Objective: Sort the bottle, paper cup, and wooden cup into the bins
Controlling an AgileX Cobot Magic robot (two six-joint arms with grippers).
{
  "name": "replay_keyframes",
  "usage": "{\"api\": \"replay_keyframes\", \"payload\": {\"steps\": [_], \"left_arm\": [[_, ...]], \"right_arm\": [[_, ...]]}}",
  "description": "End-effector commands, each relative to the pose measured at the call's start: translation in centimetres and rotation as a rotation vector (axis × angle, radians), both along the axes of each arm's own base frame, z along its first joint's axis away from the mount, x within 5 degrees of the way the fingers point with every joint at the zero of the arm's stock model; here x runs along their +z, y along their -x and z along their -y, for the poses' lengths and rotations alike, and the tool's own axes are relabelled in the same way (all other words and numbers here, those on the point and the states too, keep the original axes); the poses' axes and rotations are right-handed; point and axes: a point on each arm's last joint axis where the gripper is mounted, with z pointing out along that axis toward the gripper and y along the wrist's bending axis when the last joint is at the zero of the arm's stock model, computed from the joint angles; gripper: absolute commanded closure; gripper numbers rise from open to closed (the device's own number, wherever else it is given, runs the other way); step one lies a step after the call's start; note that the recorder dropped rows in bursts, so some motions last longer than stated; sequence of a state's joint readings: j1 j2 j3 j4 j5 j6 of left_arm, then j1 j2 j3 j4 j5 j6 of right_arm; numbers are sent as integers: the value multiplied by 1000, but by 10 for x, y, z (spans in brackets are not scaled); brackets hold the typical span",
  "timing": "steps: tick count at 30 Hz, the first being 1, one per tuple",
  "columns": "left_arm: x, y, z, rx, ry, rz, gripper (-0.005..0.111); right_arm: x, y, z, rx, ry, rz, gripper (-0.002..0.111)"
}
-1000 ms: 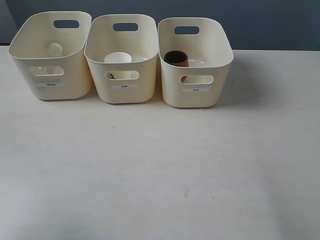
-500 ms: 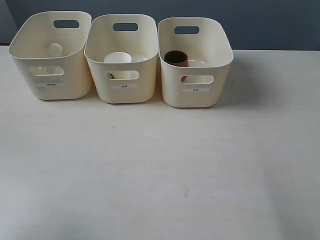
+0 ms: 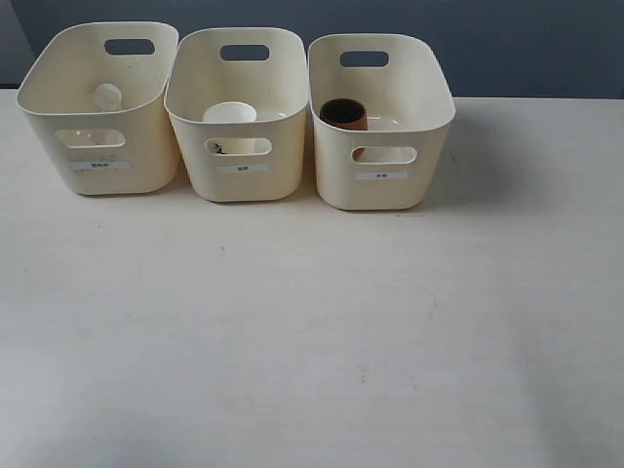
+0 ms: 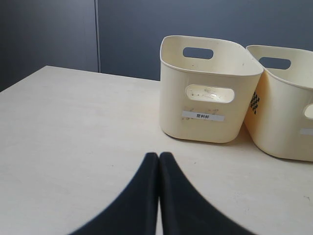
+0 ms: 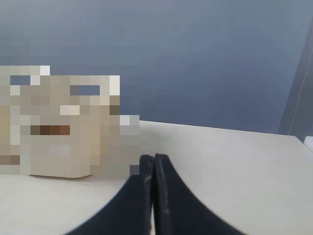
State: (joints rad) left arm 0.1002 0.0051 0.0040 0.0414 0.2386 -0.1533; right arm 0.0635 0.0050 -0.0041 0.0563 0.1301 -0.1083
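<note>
Along the far edge of the worktop (image 3: 292, 322) stand the three bins in a row, their sides nearly touching. The left bin (image 3: 97, 107) holds the bottle (image 3: 106, 96), of which only the white cap shows above the front wall. The middle bin (image 3: 239, 112) holds the paper cup (image 3: 230, 115), upright, with its dark mark showing through the front handle cut-out. The right bin (image 3: 380, 122) holds the wooden cup (image 3: 343, 114), upright by the bin's left wall, its brown side also showing through the cut-out.

No arm shows in the exterior view. In the left wrist view the left gripper (image 4: 159, 155) has its jaws pressed together with nothing between them, low over bare worktop. The left bin (image 4: 208, 88) stands ahead of those jaws and a little to one side, apart from them, with the middle bin (image 4: 288, 107) just beyond it.

In the right wrist view the right gripper (image 5: 153, 158) likewise has its jaws together and holds nothing. A cream bin (image 5: 58, 127) lies ahead and off to the side of these jaws, but that patch is too blurred to tell more than a brown spot in its cut-out.
</note>
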Motion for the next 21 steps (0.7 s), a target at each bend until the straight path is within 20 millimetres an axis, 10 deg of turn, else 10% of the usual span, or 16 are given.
{"api": "replay_keyframes", "payload": {"steps": [1,21], "left_arm": [[2,0,0,-3,-3,16,107],[2,0,0,-3,-3,16,107]], "right_arm": [[-1,0,0,-4,-3,7,109],[-1,0,0,-3,-19,6,109]]}}
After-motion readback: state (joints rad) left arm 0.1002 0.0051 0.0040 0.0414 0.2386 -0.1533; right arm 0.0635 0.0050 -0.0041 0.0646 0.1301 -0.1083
